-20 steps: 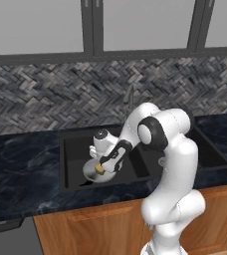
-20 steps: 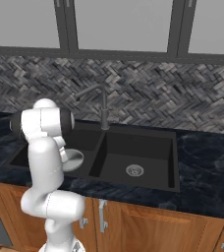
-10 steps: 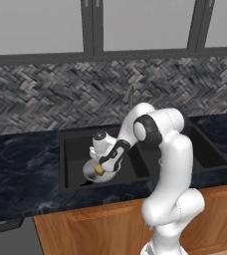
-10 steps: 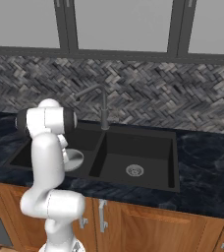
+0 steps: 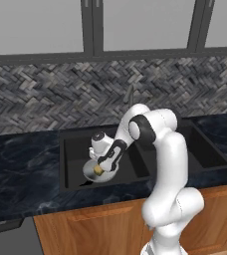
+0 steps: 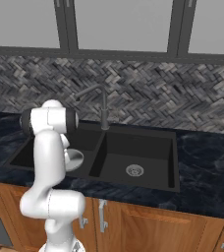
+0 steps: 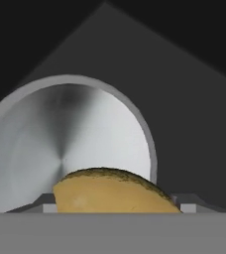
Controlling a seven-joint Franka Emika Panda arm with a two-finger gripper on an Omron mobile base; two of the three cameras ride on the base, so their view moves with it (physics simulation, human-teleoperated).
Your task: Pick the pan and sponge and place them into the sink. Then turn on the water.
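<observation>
The grey pan (image 5: 89, 172) (image 6: 74, 158) lies in the left basin of the black sink (image 5: 74, 148) (image 6: 148, 147). My gripper (image 5: 100, 168) reaches down into that basin, just above the pan. Its fingers are shut on the yellow sponge (image 5: 99, 171). In the hand view the sponge (image 7: 110, 191) spans the gap between my fingertips (image 7: 47, 203), and the gripper (image 7: 116, 206) points at the pan's shiny round bottom (image 7: 60, 129) close below. No water is seen running.
A slim grey faucet (image 6: 103, 106) (image 5: 130, 93) rises behind the divider between the two basins. The right basin has a silver drain (image 6: 134, 171). Dark marble counter (image 5: 21, 169) surrounds the sink, with a herringbone backsplash behind and wooden cabinets below.
The arm's elbow has swung a little to the left. The gripper has stayed over the pan with the sponge in it.
</observation>
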